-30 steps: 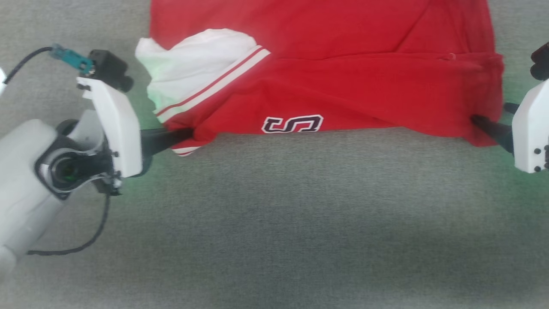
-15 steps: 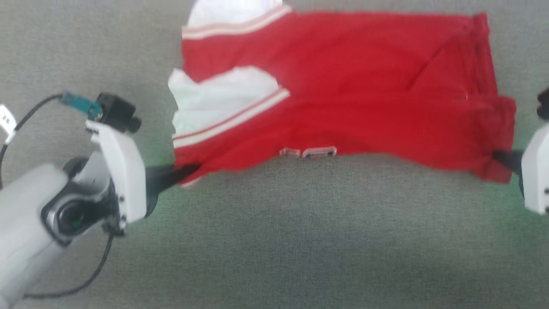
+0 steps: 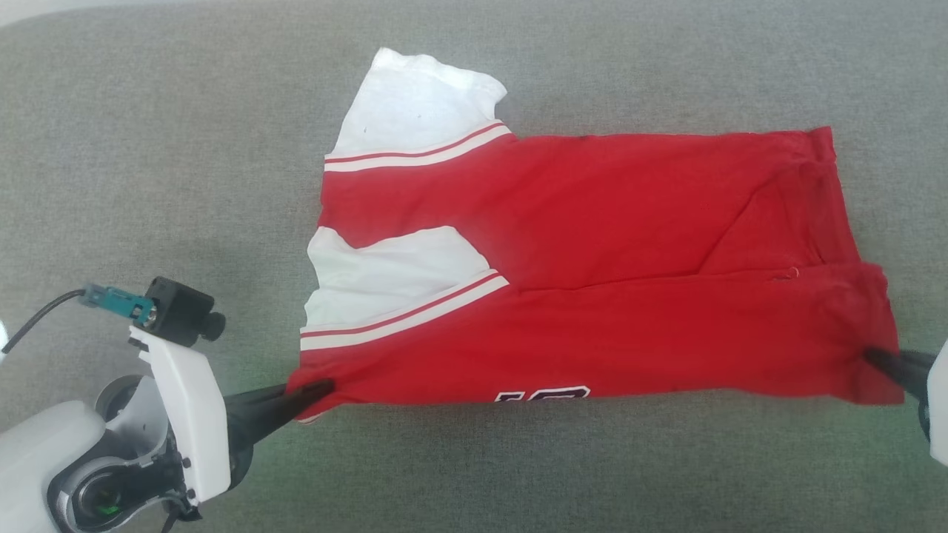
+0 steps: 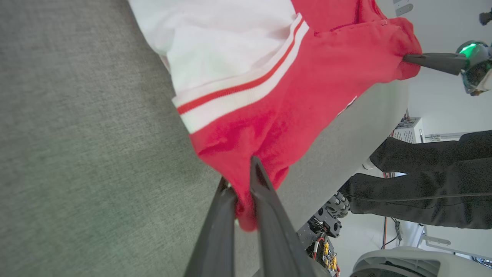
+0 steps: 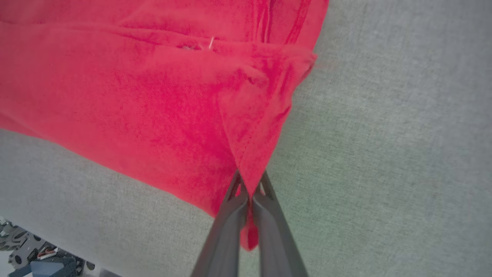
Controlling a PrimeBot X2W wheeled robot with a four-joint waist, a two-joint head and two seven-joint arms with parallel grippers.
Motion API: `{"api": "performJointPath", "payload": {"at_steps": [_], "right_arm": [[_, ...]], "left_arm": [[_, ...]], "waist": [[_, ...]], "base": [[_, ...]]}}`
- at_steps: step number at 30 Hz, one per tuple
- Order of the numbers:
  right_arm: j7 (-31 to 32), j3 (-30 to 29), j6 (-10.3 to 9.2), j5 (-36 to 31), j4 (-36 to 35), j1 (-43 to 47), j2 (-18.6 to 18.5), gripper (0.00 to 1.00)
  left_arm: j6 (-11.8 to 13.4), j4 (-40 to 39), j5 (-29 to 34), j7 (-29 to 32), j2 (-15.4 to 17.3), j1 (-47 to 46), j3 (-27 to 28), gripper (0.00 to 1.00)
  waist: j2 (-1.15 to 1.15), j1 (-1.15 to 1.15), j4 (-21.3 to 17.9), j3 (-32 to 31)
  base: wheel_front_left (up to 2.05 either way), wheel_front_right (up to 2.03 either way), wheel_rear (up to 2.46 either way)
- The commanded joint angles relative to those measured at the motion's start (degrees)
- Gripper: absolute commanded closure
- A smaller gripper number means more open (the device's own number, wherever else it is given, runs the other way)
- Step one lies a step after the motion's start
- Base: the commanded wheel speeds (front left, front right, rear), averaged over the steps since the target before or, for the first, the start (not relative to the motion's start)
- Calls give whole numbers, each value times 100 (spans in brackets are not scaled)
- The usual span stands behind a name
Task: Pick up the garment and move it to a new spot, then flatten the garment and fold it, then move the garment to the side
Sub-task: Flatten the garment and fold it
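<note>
Left gripper (image 3: 324, 386) grips the garment (image 3: 629, 222); its numerals (image 3: 544, 393) half hidden, unreadable.

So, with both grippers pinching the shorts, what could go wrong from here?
The left gripper and right gripper each pinch only a small corner of the garment, so a hard pull might slip one free. The numerals curl under the near edge, so a crease may set in. The white panels lie offset, so the fold may end crooked.

Both arms point inward, jaws pinched shut.
</note>
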Motion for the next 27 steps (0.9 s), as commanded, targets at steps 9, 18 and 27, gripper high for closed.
{"api": "performJointPath", "payload": {"at_steps": [9,18,27], "right_arm": [[-1387,-226,0,-332,-124,-150,360,0],[-3886,456,0,-942,142,-767,797,0],[-5508,713,0,-1519,514,-1244,1441,0]], "left_arm": [[-3,298,148,-988,79,232,350,0],[529,1203,685,-2792,-153,63,1215,0],[587,2459,1358,-2489,-484,-1273,1381,0]], "waist": [[0,0,-90,-51],[0,0,-446,154],[0,0,-984,495]], "base": [[0,0,0],[0,0,0],[0,0,0]]}}
